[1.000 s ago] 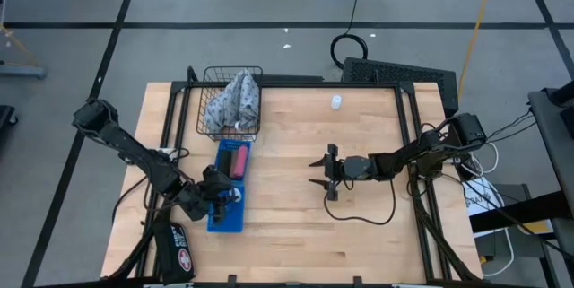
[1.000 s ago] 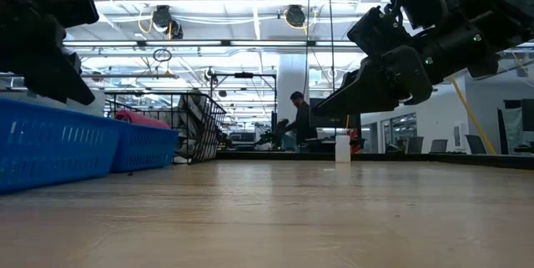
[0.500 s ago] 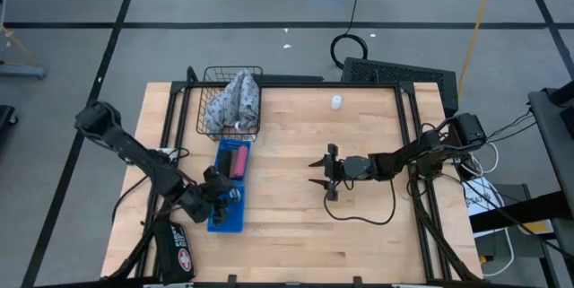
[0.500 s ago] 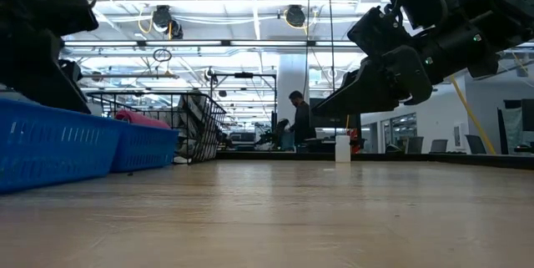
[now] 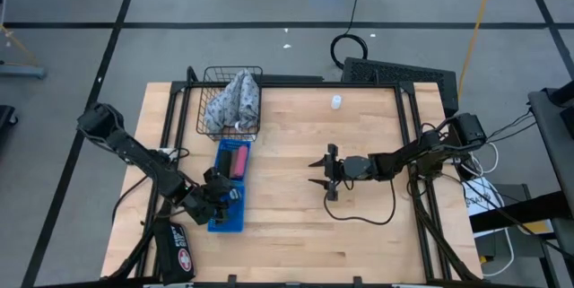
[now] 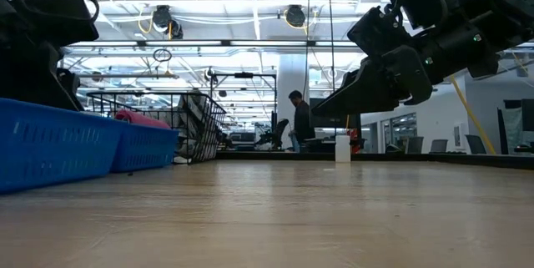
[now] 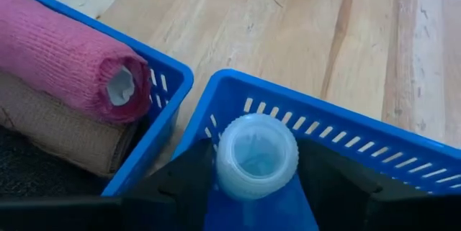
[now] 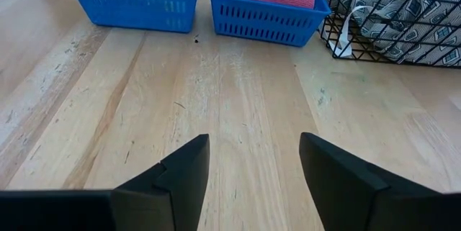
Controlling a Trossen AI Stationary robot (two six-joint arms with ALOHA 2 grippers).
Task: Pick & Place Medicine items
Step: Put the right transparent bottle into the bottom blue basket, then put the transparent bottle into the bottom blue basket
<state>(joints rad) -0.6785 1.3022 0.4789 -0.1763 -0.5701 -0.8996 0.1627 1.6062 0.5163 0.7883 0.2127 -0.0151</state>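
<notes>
Medicine bottle [image 7: 256, 156], small, white, round, sits lower centre of the left wrist view, inside the near blue tray [image 7: 403, 160], between the fingers of the left gripper [image 5: 222, 200]. I see a dark finger on each side of it, close in, but I cannot tell whether they press it or have let go. I judge it light, stiff plastic, smooth and apt to roll; best taken across the body below the cap.

Next tray [image 7: 167, 87], upper left of that view: pink roll [image 7: 68, 62], knitted, soft, compressible; I would take it mid-length.

Right gripper [image 5: 319, 173] hangs mid-frame in the high view over bare table [image 5: 296, 225], fingers spread, nothing between them.

Farther: another white bottle [image 5: 335, 101] stands alone in the upper centre of the high view. Wire basket [image 5: 229, 100] at upper left holds the grey cloth [image 5: 235, 98].
</notes>
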